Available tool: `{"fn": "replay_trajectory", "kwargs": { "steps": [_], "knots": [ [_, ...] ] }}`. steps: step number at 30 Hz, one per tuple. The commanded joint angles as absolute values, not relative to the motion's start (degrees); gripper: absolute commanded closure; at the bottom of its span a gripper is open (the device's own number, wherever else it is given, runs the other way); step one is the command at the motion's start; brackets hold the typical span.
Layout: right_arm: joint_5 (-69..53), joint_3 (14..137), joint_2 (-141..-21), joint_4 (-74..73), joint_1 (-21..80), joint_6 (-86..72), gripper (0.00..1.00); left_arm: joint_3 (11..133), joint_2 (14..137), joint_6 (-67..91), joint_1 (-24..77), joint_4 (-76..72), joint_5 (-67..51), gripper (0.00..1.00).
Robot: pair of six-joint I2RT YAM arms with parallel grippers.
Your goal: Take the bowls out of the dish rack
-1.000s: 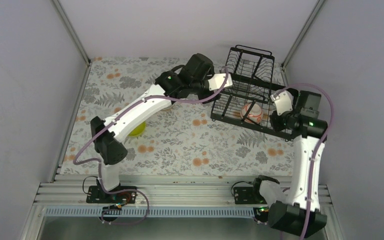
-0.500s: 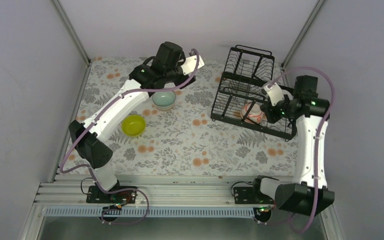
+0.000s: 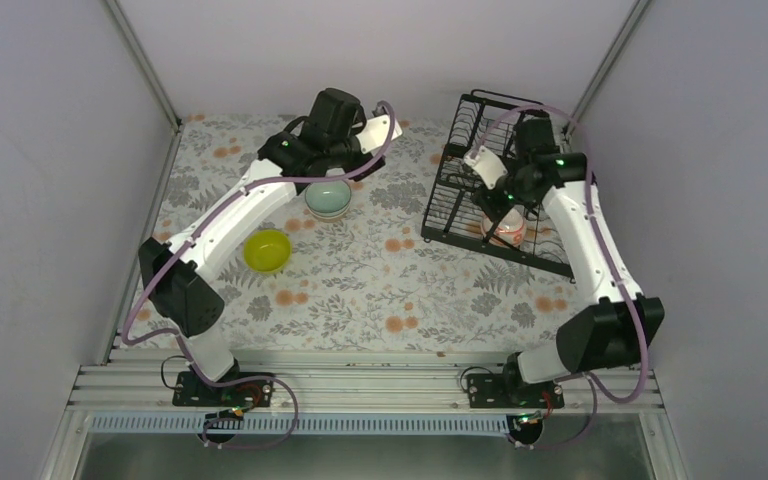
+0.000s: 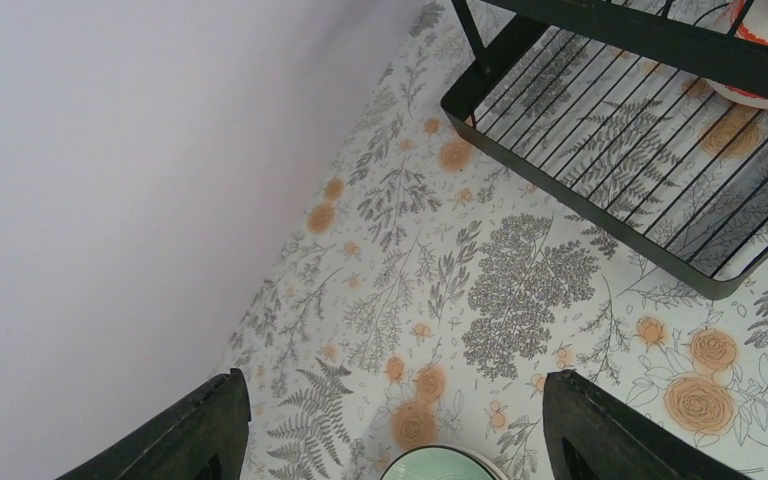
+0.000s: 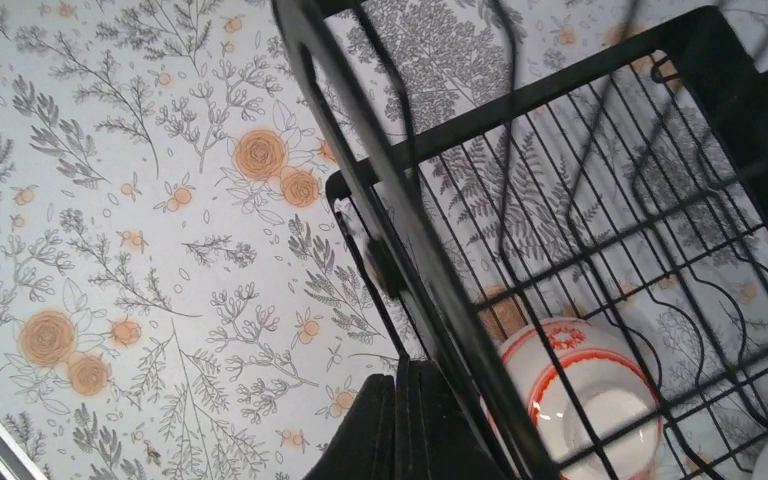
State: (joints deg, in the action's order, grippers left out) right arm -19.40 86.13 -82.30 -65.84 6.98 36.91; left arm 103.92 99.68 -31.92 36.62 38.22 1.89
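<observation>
- My right pincer [image 5: 410,385] is pressed together, finger flat against finger, and I can see nothing between them. It reaches down into the dish rack [image 3: 450,243], close to one of its black bars.
- In the right wrist view, at about 3 o'clock from those tips and past the bar, lies the patterned bowl [image 5: 570,400]. It is clear of the fingers.
- My left pincer [image 4: 395,385] is spread wide and holds nothing. It hangs above the mint bowl [image 3: 328,200], whose rim shows at 6 o'clock between the fingers in the left wrist view.
- I count at least four bowls: one in the rack and three on the table [image 3: 410,290]. There is one rack and two arms.
- From above, the rack sits at about 2 o'clock on the table, and the patterned bowl is in its lower tray, toward the 6 o'clock side.
- The lime-yellow bowl [image 3: 267,250] stands at 7 o'clock from the mint one, near it but apart. Both are upright, mouths up.
- The patterned bowl is white with a red-orange band and seems tilted on the wires. I cannot tell whether its mouth or its foot faces me.
- The rack is black wire, with a raised upper tier at its 12 o'clock end and a flat gridded tray below.
- A white curved edge shows in the 5 o'clock corner of the right wrist view, too little of it for me to say what it is.
</observation>
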Motion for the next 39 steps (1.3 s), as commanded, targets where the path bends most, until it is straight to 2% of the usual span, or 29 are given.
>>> {"fn": "replay_trajectory", "kwargs": {
  "steps": [1, 12, 21, 28, 31, 35, 39],
  "knots": [
    [-12.67, 89.08, -84.33, -60.61, 10.62, 33.46, 0.97, 103.2, 97.22, -31.52, 35.96, 36.57, 0.94, 0.27],
    [-1.69, 95.67, -93.01, -52.38, 14.27, 30.16, 0.96, 100.01, 96.51, -31.44, 35.34, 35.1, 0.35, 0.27],
    [-1.54, 102.59, -101.68, -52.69, 17.31, 30.14, 0.96, 98.68, 96.23, -31.77, 34.92, 34.89, 0.17, 0.27],
    [-3.13, 112.55, -108.28, -55.25, 18.34, 28.7, 0.96, 97.96, 95.84, -32.1, 34.55, 34.89, -0.04, 0.27],
    [-8.96, 116.14, -107.12, -57.45, 18.48, 27.88, 0.96, 97.2, 95.32, -32.31, 34.38, 34.83, 0.04, 0.27],
    [-14.93, 115.56, -99.78, -56.96, 18.46, 26.17, 0.96, 97.02, 94.61, -32.5, 33.95, 34.93, 0.21, 0.27],
    [-15.27, 113.57, -90.57, -56.65, 18.46, 24.02, 0.97, 98.3, 94.51, -32.49, 33.79, 35.51, 0.09, 0.27]
  ]
}}
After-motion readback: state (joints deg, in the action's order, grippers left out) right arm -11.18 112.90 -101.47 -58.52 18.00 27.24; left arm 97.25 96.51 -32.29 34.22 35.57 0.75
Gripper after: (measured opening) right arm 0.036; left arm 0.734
